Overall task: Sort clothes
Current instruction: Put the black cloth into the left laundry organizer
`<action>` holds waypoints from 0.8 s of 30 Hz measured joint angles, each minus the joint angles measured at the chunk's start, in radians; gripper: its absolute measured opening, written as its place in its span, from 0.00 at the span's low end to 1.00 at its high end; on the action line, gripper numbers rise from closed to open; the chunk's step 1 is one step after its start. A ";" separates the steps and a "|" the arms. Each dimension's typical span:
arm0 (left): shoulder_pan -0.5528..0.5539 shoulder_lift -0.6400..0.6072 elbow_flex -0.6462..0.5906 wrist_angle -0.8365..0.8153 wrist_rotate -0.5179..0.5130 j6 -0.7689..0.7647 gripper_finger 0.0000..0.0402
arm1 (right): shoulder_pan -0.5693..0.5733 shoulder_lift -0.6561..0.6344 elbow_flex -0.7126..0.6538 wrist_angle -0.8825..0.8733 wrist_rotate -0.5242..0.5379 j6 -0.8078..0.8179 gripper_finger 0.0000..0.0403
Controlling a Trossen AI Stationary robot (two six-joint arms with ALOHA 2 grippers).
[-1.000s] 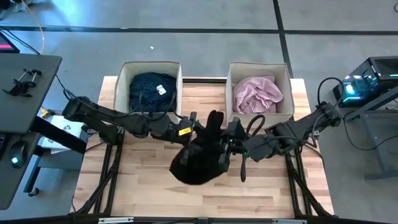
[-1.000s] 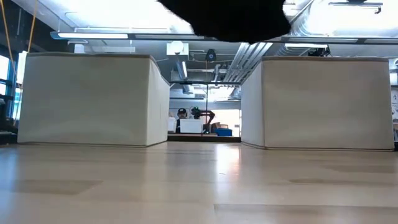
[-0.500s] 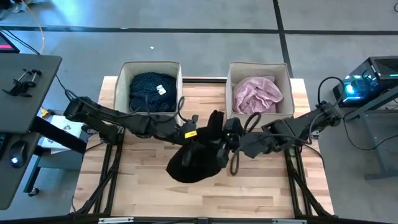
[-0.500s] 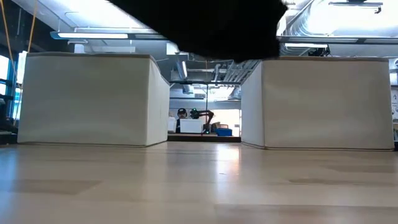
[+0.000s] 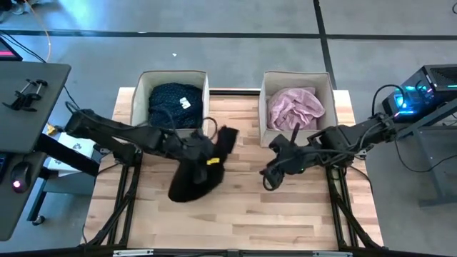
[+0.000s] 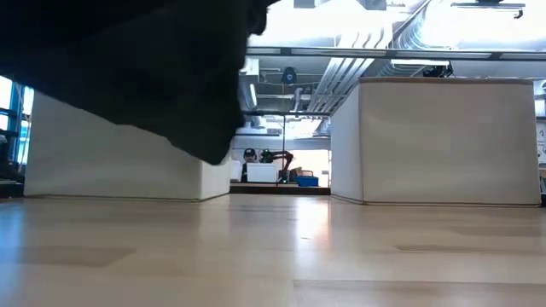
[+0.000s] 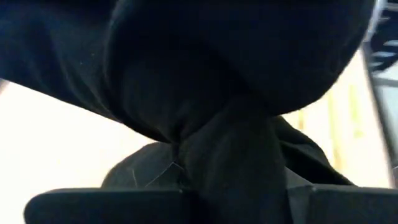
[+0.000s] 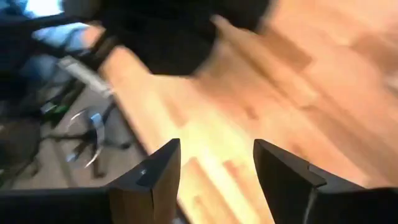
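High view: my left gripper (image 5: 209, 151) grips the black garment (image 5: 191, 177) near the worktop (image 5: 300, 214) centre; its long axis runs diagonally toward the front-left. My right gripper (image 5: 272, 171) is apart.

Low view: garment (image 6: 128, 77) hangs clear of the worktop.

Left wrist: cloth (image 7: 236, 112) pinched.

Right wrist: fingers (image 8: 155, 177) half open, empty.

high: we look straight down on the whole table (image 5: 235, 221) | low: we sit at table-top height, facing 12 o'clock toward both boxes (image 6: 444, 141) | left wrist: pressed close against the black garment (image 7: 205, 93) | right wrist: we see bare tabletop, garment beyond | shared: garment, tabletop
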State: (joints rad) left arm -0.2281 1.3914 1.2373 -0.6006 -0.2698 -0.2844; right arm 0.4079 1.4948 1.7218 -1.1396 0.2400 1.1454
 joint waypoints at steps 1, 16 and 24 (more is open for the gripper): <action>0.009 -0.022 0.000 -0.036 -0.018 -0.002 0.11 | 0.000 0.001 0.000 -0.031 0.029 0.022 0.47; 0.280 -0.454 0.003 0.318 -0.249 0.416 0.11 | -0.016 0.008 -0.001 -0.083 0.285 0.032 0.47; 0.589 -0.480 0.003 0.232 -0.213 0.580 0.11 | -0.024 0.008 -0.001 -0.081 0.323 0.032 0.47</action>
State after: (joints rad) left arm 0.3610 0.9111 1.2404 -0.3683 -0.4830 0.2959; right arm 0.3842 1.5024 1.7206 -1.2207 0.5627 1.1778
